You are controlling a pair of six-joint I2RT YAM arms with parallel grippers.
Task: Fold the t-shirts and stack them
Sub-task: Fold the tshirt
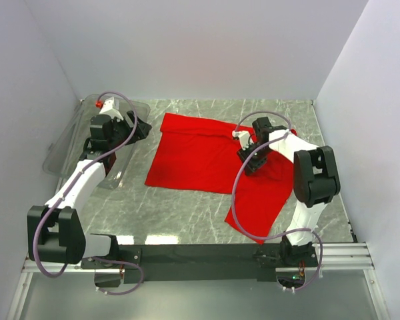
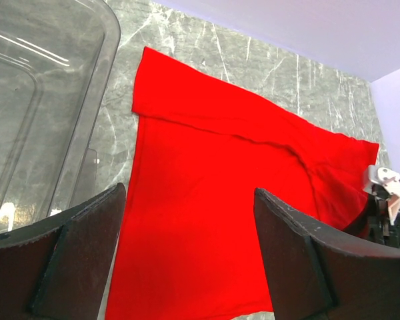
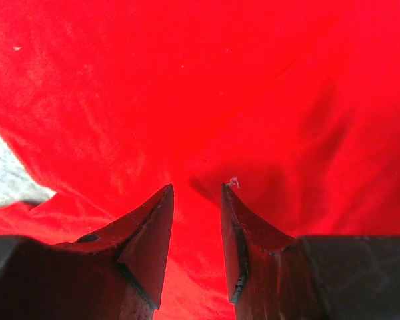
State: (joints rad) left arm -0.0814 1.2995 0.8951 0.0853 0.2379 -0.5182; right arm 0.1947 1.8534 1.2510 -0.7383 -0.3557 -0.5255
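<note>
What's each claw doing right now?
Left claw: wide open, holding nothing.
Right claw: partly open, tips down at the red t-shirt, no fabric clearly pinched.

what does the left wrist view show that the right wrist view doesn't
Only the left wrist view: the clear plastic bin beside the red t-shirt, a fold line across the shirt, and the left gripper wide open. Only the right wrist view: the right gripper, jaws narrowly apart, close over creased fabric. Both: the red t-shirt and some of the grey marble table.
</note>
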